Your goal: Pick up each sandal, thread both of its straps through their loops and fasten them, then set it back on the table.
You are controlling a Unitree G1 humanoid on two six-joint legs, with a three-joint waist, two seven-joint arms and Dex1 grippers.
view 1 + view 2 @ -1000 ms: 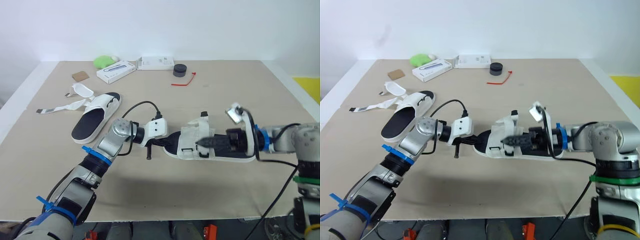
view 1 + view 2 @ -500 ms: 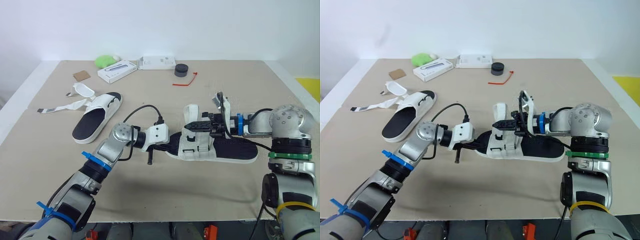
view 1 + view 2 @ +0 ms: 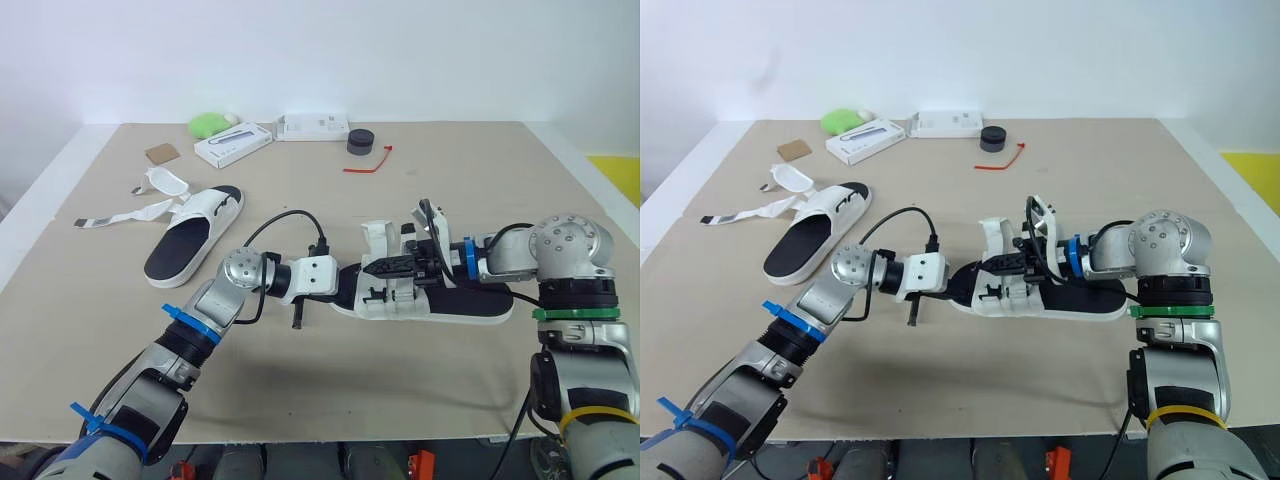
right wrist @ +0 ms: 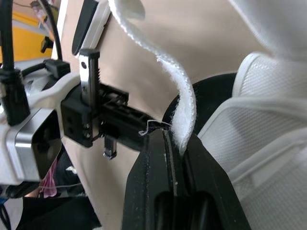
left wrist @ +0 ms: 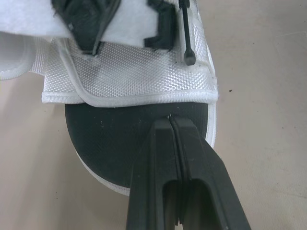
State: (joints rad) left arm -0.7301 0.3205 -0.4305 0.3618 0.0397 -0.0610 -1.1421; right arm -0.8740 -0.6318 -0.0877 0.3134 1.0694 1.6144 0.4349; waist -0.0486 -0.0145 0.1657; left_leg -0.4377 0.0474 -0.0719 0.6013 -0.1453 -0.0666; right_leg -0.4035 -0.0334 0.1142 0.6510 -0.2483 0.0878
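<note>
Eye view: near sandal point(image 3: 470, 300) is lying between left gripper point(image 3: 345, 288), at its toe, and right gripper point(image 3: 378, 268). Far sandal point(image 3: 190, 240), beyond the left gripper, is lying unstrapped.
Left wrist view: fingers point(image 5: 158, 153) are pressing together over the footbed.
Right wrist view: fingers point(image 4: 148, 172) are pinching a loose strap point(image 4: 188, 105). Fastening is likely just beginning.

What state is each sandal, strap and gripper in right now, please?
near sandal: lying on the table, not fastened.
lifted strap: raised off the near sandal, loose.
far sandal: lying on the table, untouched.
far straps: undone, spread flat.
left gripper: shut, tips at the near sandal's black footbed.
right gripper: shut on the lifted strap.
white box: closed.
</note>
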